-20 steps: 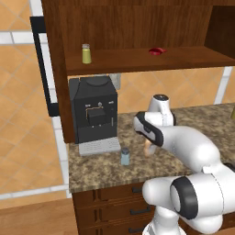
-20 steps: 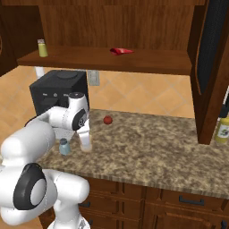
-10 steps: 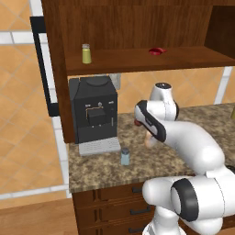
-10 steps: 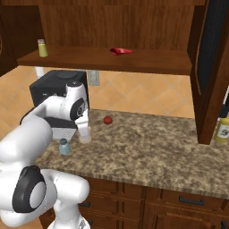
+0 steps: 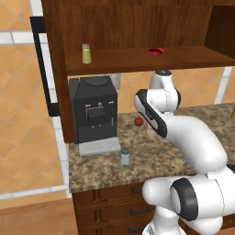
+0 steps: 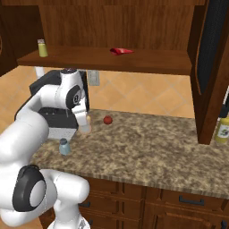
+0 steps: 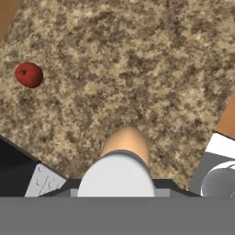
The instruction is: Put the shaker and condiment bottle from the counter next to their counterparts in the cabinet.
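The tool (image 7: 117, 183) is pinched on the condiment bottle (image 7: 124, 158), whose white cap and orange body show between its fingers, lifted clear of the counter (image 6: 152, 147). The bottle hangs upright, long axis vertical. The cabinet (image 5: 137, 27) shelf lies above and behind it, with the red item (image 5: 156, 51) up to the right, so the coming move is likely up and inward. The shaker (image 5: 125, 156) stands on the counter near the coffee machine (image 5: 94, 110)
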